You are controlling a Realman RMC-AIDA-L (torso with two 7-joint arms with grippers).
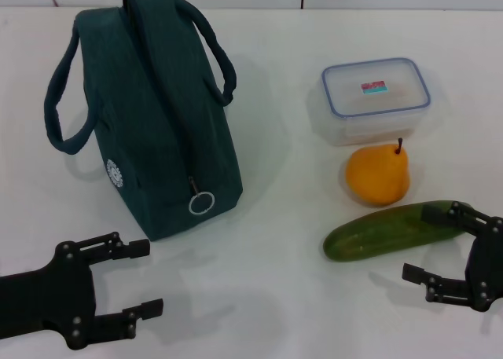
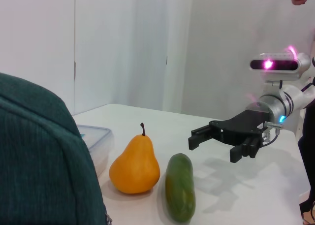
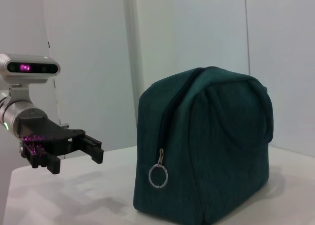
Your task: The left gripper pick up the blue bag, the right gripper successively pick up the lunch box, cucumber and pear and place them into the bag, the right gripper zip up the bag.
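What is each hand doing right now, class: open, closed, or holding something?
Left hand: open, holding nothing, near the blue bag.
Right hand: open, holding nothing, by the cucumber.

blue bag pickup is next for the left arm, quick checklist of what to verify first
1. Left gripper open, empty: ok.
2. Blue bag upright on the table, handles free: ok.
3. Bag unzipped for loading: ok; the ring pull sits at the near end and the zipper looks open.
4. Right gripper open, apart from the bag, beside the cucumber: ok.
5. Lunch box and pear clear of the bag: ok.
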